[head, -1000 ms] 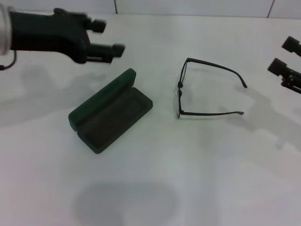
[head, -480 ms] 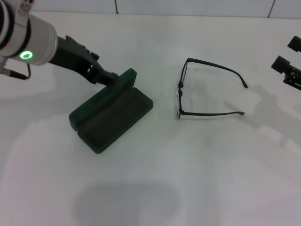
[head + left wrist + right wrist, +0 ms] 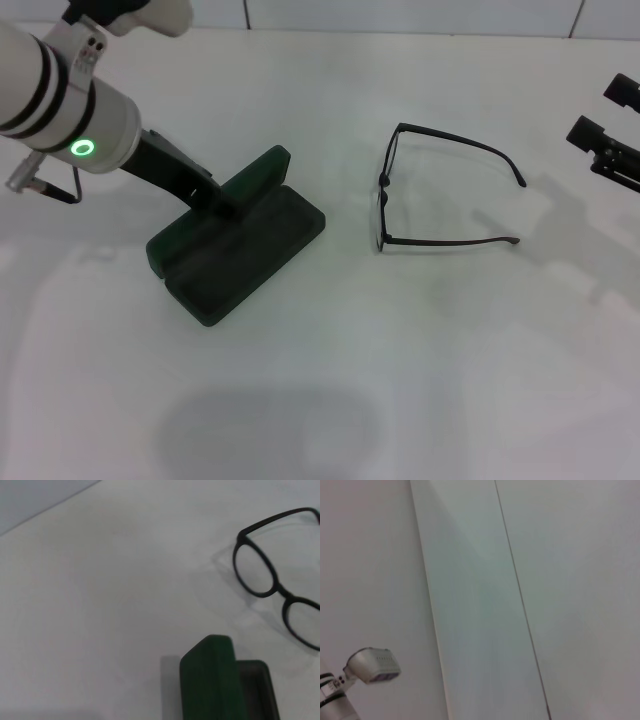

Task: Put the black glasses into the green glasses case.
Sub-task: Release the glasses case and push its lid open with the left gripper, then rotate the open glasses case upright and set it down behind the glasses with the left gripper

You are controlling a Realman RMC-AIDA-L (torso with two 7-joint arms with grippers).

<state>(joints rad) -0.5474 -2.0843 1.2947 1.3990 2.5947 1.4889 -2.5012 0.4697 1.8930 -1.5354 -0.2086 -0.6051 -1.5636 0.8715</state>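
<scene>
The green glasses case (image 3: 235,240) lies open on the white bench (image 3: 420,380), its lid (image 3: 212,680) standing up along the far side, and the left gripper (image 3: 222,203) reaches down to that lid, though whether its jaws are open or closed cannot be told. The black glasses (image 3: 440,190) sit on the bench just to the right of the case, apart from it, temple arms unfolded and pointing right. The right gripper (image 3: 603,118) hangs at the right edge, well clear of the glasses, its jaws spread apart and holding nothing.
</scene>
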